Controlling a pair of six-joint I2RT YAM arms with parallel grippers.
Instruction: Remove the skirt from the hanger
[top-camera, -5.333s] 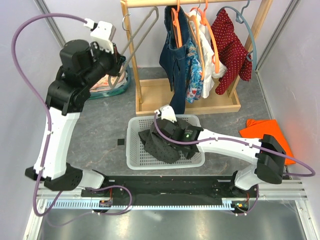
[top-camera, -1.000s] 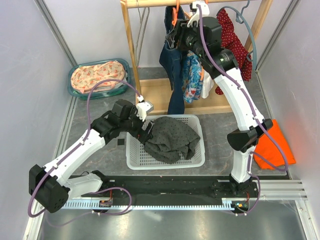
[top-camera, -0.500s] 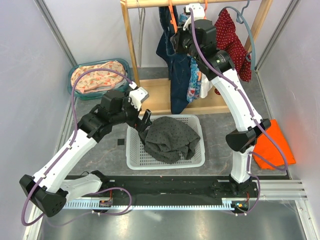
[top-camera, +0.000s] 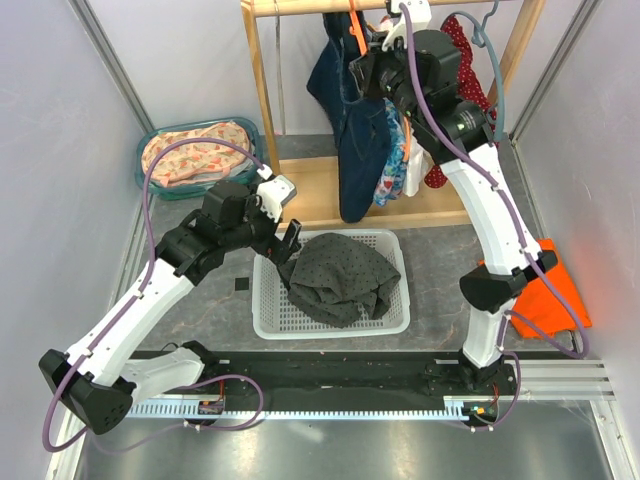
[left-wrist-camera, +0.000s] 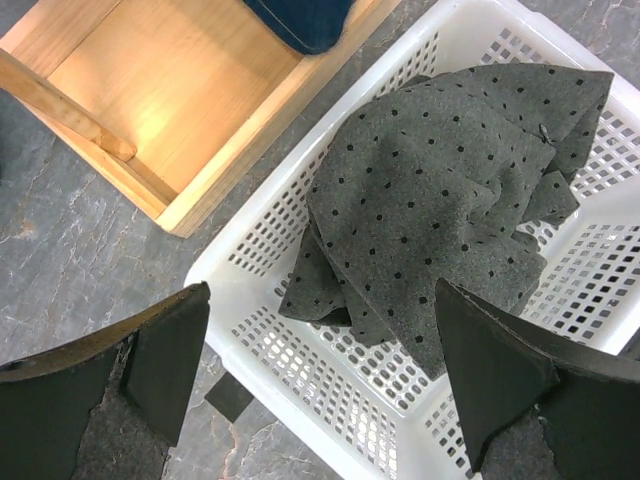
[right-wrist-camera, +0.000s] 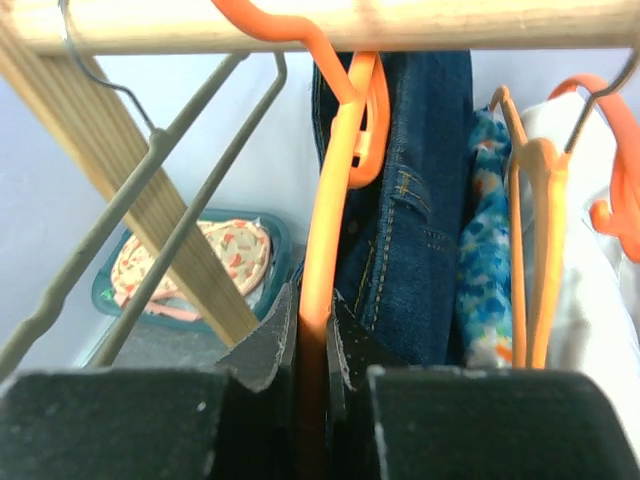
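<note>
Two arms up: right gripper is pinched tight on the orange hanger carrying the denim skirt on the wooden rail at 12 o'clock, while left gripper hovers spread wide over the white basket and its grey dotted cloth.

The denim skirt is dark blue with tan stitching, on an orange hanger. Next to it hang a blue floral garment and a white-dotted red garment. The white basket holds a black-dotted grey cloth. A teal tub holds peach-patterned fabric. An orange cloth lies on the mottled grey table.
</note>
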